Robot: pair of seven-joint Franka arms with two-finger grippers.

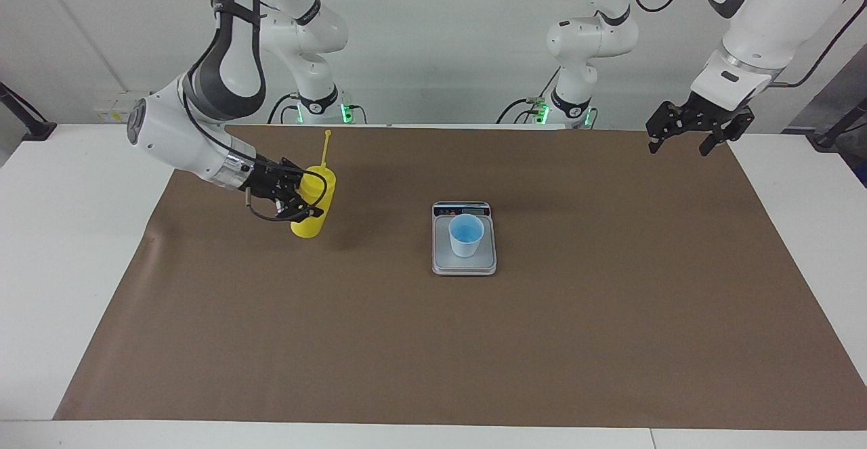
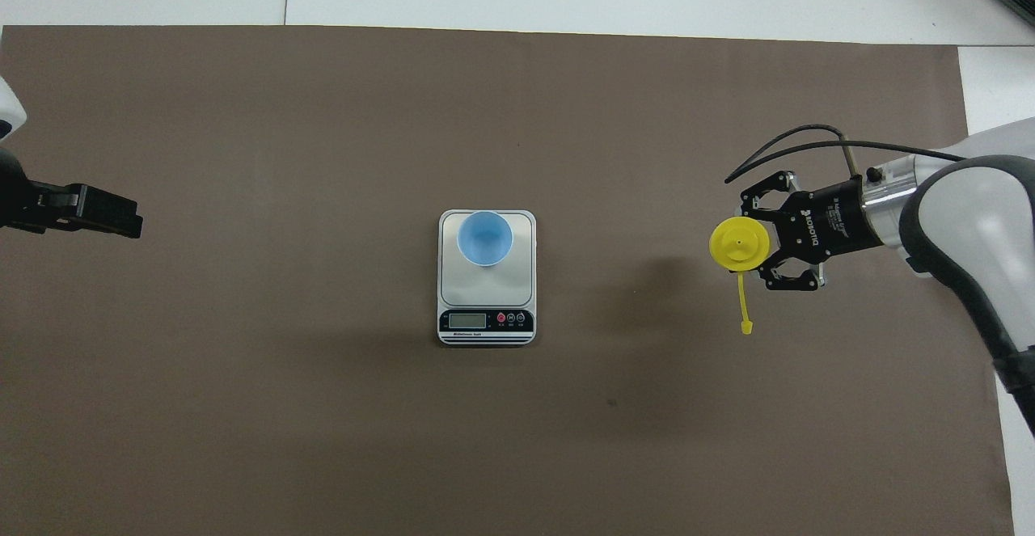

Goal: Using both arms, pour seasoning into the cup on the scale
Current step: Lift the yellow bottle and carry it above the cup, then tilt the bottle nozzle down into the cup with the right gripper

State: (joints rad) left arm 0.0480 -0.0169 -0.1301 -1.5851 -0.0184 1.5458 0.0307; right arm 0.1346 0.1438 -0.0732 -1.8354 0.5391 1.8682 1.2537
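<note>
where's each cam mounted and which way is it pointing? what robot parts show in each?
Facing view: high across the table, looking back at the robots; both arms and bases show, right gripper shut on the raised yellow bottle, left gripper waiting over the mat's corner.
Overhead view: above the robots' end, looking steeply down and forward; only the left gripper and the right gripper with its forearm show.
Shared: bottle, blue cup on the scale, brown mat, turned half round.
</note>
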